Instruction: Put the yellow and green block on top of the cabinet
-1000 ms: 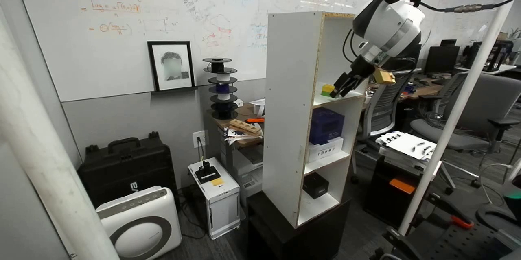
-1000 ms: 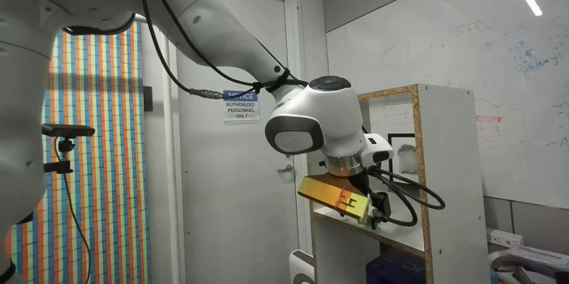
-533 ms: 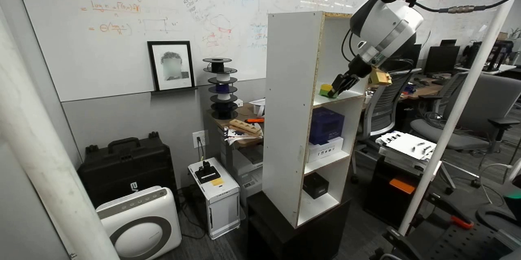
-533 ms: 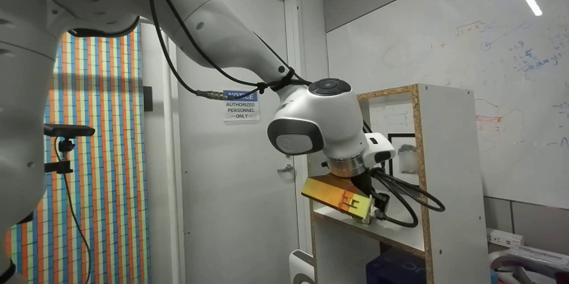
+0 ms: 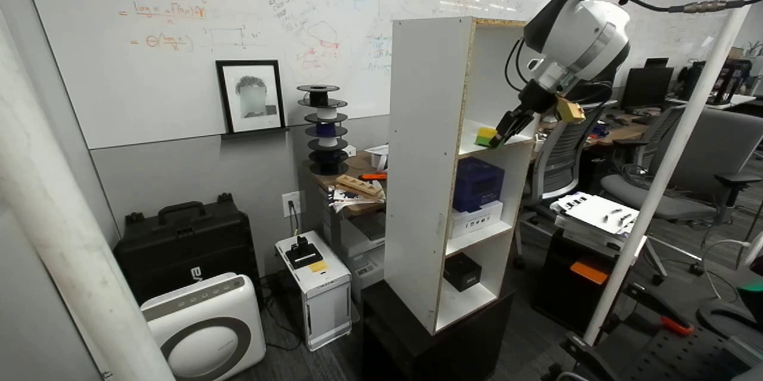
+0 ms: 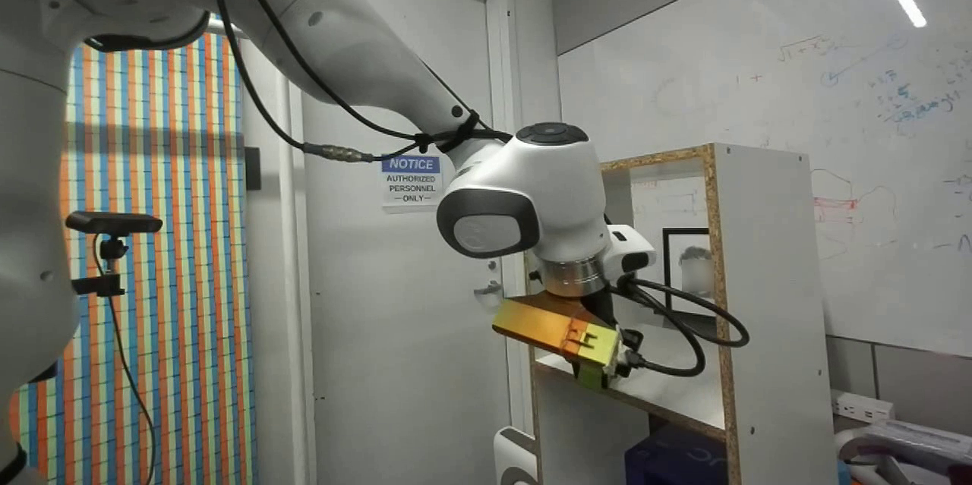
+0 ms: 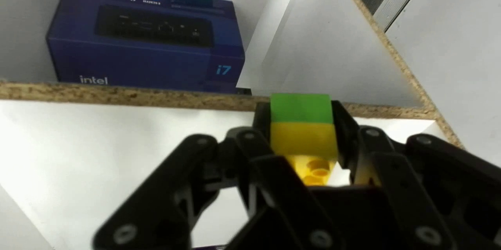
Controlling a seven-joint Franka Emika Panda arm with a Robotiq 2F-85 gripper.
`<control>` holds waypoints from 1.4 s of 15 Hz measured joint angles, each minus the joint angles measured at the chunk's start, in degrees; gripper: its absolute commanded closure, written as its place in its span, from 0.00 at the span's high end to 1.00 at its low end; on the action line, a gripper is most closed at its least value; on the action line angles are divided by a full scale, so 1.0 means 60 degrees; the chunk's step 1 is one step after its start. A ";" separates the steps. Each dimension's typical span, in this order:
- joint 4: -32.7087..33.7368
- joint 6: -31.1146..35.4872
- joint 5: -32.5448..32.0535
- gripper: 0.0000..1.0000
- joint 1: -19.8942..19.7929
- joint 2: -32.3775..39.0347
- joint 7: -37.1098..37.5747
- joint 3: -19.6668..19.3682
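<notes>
The yellow and green block (image 7: 303,136) is pinched between the black fingers of my gripper (image 7: 302,119), one finger pressed to each side. Its green part points away from the wrist, and yellow studs show further in. The cabinet (image 5: 428,166) is tall and white with raw wood edges. In an exterior view the block (image 5: 485,136) sits in the cabinet's upper compartment, close over its floor at the front. Whether it touches that floor I cannot tell. From another angle, a green bit of the block (image 6: 590,376) shows at the shelf's front edge; the fingers there are mostly hidden.
Below that shelf, a dark blue box (image 7: 146,46) rests on a white box (image 5: 477,220). A small black box (image 5: 462,272) is in the bottom compartment. An orange-yellow housing (image 6: 558,329) juts from my wrist. A white pole (image 5: 673,148) and office chairs stand to the right.
My gripper, wide around the block a second ago, has shut on it. In the last half second, arm and block have moved together back toward the shelf's front edge.
</notes>
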 measured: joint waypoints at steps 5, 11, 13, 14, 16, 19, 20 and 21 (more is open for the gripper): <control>-0.1762 -0.0450 -0.2002 0.15 -0.0001 -0.1736 0.0977 -0.0168; -0.2718 -0.1836 -0.3807 0.15 0.0004 -0.4580 0.2532 -0.0572; -0.2673 -0.2393 -0.4178 0.15 0.0005 -0.5472 0.3148 -0.0698; -0.2614 -0.2610 -0.4335 0.15 0.0006 -0.5854 0.3460 -0.0761; -0.2382 -0.2979 -0.4590 0.15 0.0008 -0.6416 0.4061 -0.0908; -0.1714 -0.3243 -0.4682 0.15 0.0041 -0.6618 0.4911 -0.1128; -0.1453 -0.3254 -0.4682 0.15 0.0080 -0.6574 0.5184 -0.1201; -0.1174 -0.3256 -0.4681 0.15 0.0156 -0.6494 0.5431 -0.1281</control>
